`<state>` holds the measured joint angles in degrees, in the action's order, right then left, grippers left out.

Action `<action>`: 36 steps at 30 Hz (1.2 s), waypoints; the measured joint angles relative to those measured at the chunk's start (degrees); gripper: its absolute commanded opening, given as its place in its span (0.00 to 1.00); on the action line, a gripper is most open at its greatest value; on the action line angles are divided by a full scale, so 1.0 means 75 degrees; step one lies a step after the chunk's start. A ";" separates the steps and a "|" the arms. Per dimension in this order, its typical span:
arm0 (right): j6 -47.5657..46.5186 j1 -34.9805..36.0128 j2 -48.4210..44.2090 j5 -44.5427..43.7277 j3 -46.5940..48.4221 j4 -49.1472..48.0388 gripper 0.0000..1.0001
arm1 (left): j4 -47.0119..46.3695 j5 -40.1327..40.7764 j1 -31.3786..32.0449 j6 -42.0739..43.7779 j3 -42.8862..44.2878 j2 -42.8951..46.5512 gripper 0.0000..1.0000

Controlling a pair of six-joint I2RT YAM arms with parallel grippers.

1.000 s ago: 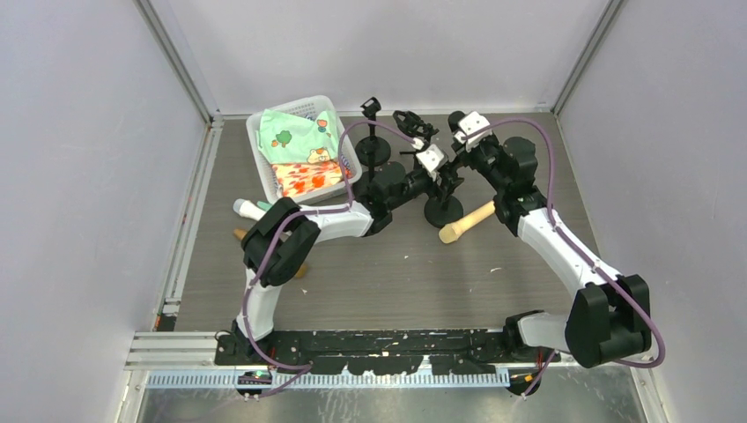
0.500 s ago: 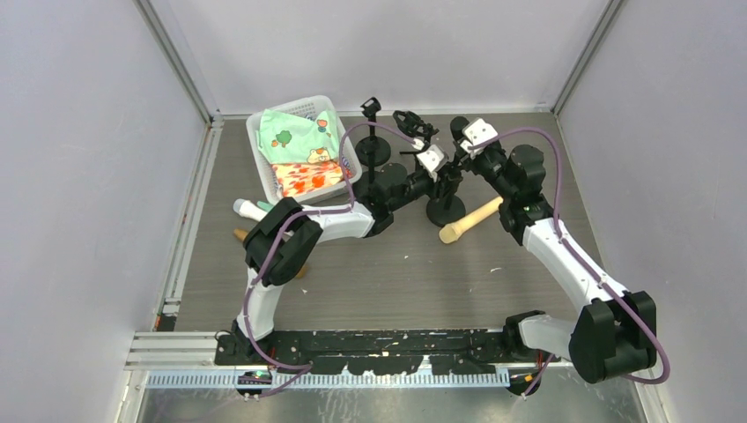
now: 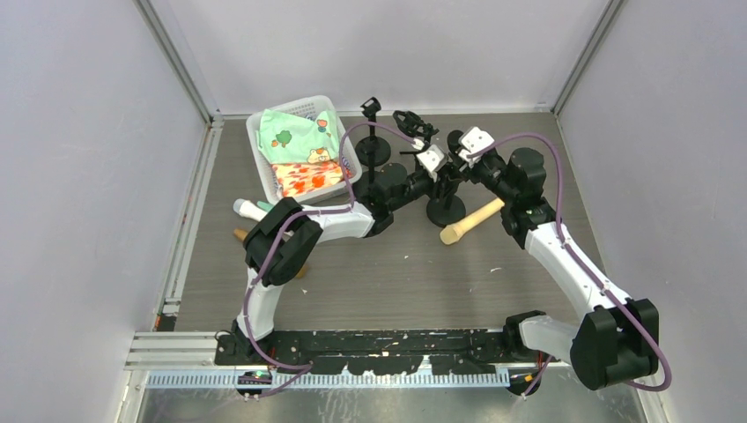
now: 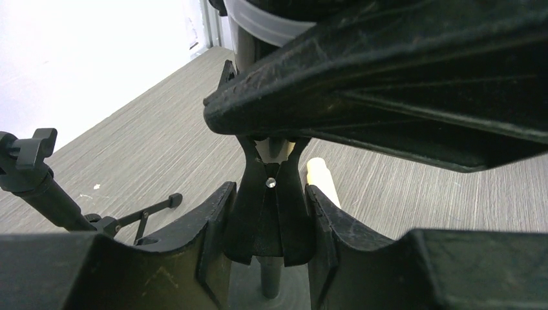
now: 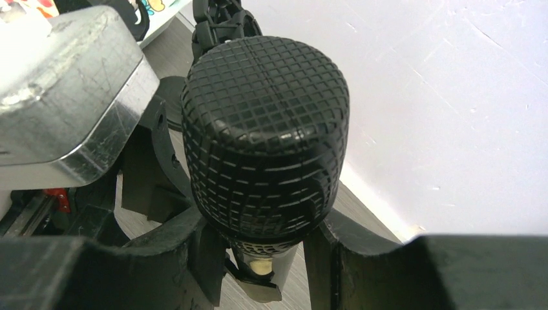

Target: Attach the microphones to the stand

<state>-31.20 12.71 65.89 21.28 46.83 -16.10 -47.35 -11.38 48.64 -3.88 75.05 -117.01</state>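
My right gripper (image 5: 265, 242) is shut on the black microphone (image 5: 265, 135), gripping just below its mesh head. In the top view it (image 3: 455, 164) holds the microphone right over the middle stand (image 3: 445, 210). My left gripper (image 4: 268, 223) is shut on that stand's black spring clip (image 4: 271, 206), one finger pressing each clip handle; in the top view it (image 3: 438, 181) meets the stand from the left. A cream microphone (image 3: 471, 220) lies flat on the table beside the stand's base, and its end (image 4: 321, 182) also shows past the clip. The clip's mouth is hidden.
Two more black stands (image 3: 373, 148) (image 3: 410, 125) are behind the left arm. A white basket (image 3: 264, 167) holding patterned cloths sits at the back left. A white and mint microphone (image 3: 251, 210) and a brown one (image 3: 240, 234) lie near the left arm's elbow.
My left gripper has shut on the stand's clip. The right arm has shifted slightly, bringing the black microphone nearer the clip.
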 measured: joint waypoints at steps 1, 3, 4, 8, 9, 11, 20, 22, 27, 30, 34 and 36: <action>-0.0047 0.0000 -0.0003 0.0003 -0.0003 0.0035 0.03 | 0.0003 0.0000 0.0000 0.0003 0.0000 0.0000 0.00; -0.0184 0.0000 -0.0003 0.0006 -0.0003 0.0134 0.03 | 0.0003 0.0000 0.0000 0.0000 0.0000 0.0000 0.00; -0.0233 0.0000 -0.0003 0.0009 -0.0003 0.0172 0.03 | 0.0003 0.0000 0.0000 0.0000 0.0000 0.0000 0.00; -0.0364 -0.0006 -0.0003 0.0026 -0.0003 0.0283 0.03 | 0.0006 -0.0026 0.0000 0.0003 0.0006 0.0000 0.00; -0.0399 -0.0009 -0.0003 0.0038 -0.0003 0.0323 0.03 | 0.0006 -0.0032 0.0000 0.0003 0.0006 0.0000 0.00; -0.0449 -0.0012 -0.0003 0.0041 0.0017 0.0408 0.02 | 0.0009 -0.0041 0.0000 0.0003 0.0006 0.0000 0.00; -0.0638 -0.0012 -0.0003 0.0047 0.0108 0.0717 0.02 | 0.0044 -0.0169 0.0000 0.0012 0.0038 0.0000 0.46; -0.0638 -0.0012 -0.0003 0.0052 0.0117 0.0743 0.01 | 0.0058 -0.0172 0.0009 0.0006 0.0052 0.0000 0.45; -0.0644 -0.0012 -0.0003 0.0050 0.0146 0.0790 0.01 | 0.0067 -0.0204 0.0009 0.0012 0.0052 0.0000 0.23; -0.0644 -0.0012 -0.0003 0.0050 0.0172 0.0845 0.01 | 0.0067 -0.0210 0.0006 -0.0003 0.0052 0.0000 0.02; -0.0647 -0.0012 -0.0003 0.0055 0.0201 0.0918 0.01 | 0.0070 -0.0219 0.0009 -0.0003 0.0052 0.0000 0.01; -0.0659 -0.0015 -0.0003 0.0064 0.0201 0.0935 0.01 | 0.0070 -0.0219 0.0006 0.0000 0.0052 0.0000 0.00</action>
<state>-36.14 12.60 65.87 21.76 48.34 -9.08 -46.83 -13.02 48.69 -3.88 75.44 -117.01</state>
